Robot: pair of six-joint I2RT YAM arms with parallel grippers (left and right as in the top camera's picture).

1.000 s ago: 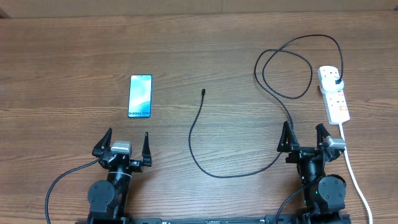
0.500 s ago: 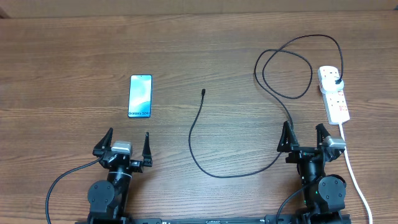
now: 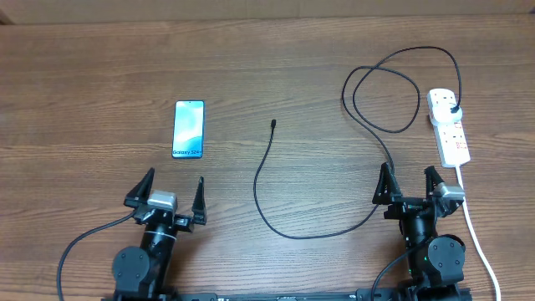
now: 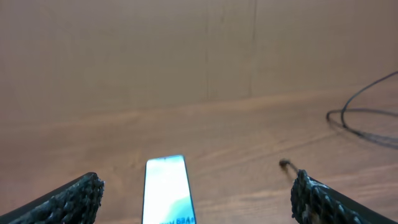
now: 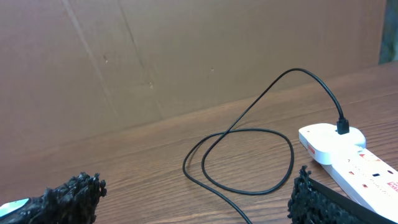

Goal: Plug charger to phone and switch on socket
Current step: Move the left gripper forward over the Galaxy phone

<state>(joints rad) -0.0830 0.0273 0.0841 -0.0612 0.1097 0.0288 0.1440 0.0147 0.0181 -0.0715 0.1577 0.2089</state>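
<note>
Overhead, I have the phone (image 3: 189,130), a slim slab with a pale blue screen and "Galaxy S24" lettering at its near end, lying flat on the wooden worktop (image 3: 100,67) at about 10 o'clock from centre, with the small black connector tip (image 3: 274,124) of the charger (image 3: 257,182) well apart at its 3 o'clock. That thin black cable sweeps toward 6 o'clock, loops up at 2 o'clock and ends in a black plug (image 3: 454,109) seated in the far end of the white socket (image 3: 449,138) at 3 o'clock. My left pincer (image 3: 174,176) at 7 o'clock and right pincer (image 3: 407,169) at 5 o'clock both stand spread wide, gripping nothing.
</note>
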